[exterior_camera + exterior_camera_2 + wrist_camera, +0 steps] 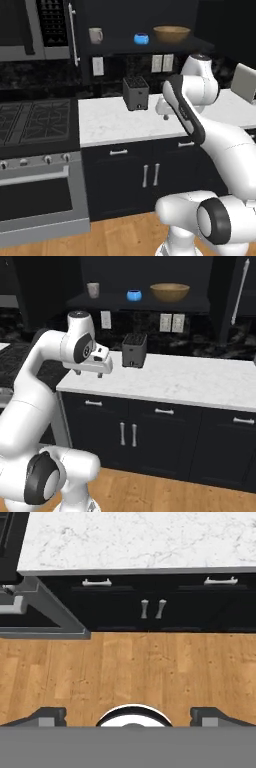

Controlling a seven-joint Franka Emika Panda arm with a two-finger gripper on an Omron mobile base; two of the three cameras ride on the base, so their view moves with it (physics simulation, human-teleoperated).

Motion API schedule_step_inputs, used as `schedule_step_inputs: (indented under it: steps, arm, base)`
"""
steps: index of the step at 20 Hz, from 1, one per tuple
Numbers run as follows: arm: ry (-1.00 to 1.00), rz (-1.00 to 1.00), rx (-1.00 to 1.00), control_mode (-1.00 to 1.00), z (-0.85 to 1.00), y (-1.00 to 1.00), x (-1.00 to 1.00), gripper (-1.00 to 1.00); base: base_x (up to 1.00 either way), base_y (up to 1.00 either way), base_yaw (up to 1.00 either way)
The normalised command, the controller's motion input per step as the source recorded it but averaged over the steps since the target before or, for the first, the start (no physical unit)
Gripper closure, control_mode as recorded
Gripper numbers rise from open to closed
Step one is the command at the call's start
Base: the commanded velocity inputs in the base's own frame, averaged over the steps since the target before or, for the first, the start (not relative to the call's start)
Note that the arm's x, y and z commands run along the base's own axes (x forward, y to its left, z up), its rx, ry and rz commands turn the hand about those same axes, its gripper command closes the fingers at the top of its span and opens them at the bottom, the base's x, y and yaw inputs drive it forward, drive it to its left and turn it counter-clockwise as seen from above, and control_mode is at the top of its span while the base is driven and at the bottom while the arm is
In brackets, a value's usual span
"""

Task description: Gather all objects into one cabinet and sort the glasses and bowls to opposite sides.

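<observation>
The black upper cabinet (120,17) stands open above the counter. On its shelf, a beige mug (95,35) is on the left, a small glossy blue vessel (141,38) in the middle and a wide wooden bowl (171,33) on the right. The right base view shows the same row: mug (93,289), blue vessel (134,295), bowl (169,291). My gripper (88,374) hangs over the floor in front of the counter, well below the shelf. It points down, open and empty. In the hand view its fingertips (47,716) stand wide apart over the wooden floor.
A dark toaster (135,92) stands at the back of the white marble counter (115,125). To the left are a stove (35,117) and its oven. A door with a long silver handle (74,35) flanks the cabinet. Lower cabinets (150,609) with short handles sit under the counter.
</observation>
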Motion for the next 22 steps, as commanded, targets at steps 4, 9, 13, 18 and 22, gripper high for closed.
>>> schedule_step_inputs:
  steps: [4, 9, 13, 18, 22]
  arm:
    - [0.0, 0.0, 0.0, 1.0, 0.0, 0.0, 0.0, -1.0]
    - [0.0, 0.0, 0.0, 1.0, 0.0, 0.0, 0.0, -1.0]
    - [0.0, 0.0, 0.0, 1.0, 0.0, 0.0, 0.0, -1.0]
    - [0.0, 0.0, 0.0, 1.0, 0.0, 0.0, 0.0, -1.0]
    - [0.0, 0.0, 0.0, 1.0, 0.0, 0.0, 0.0, -1.0]
  base:
    - [-0.73, 0.54, 0.0]
    - [-0.33, 0.71, 0.0]
    - [-0.17, 0.8, 0.0]
    - [-0.09, 0.93, 0.0]
    - [-0.01, 1.0, 0.0]
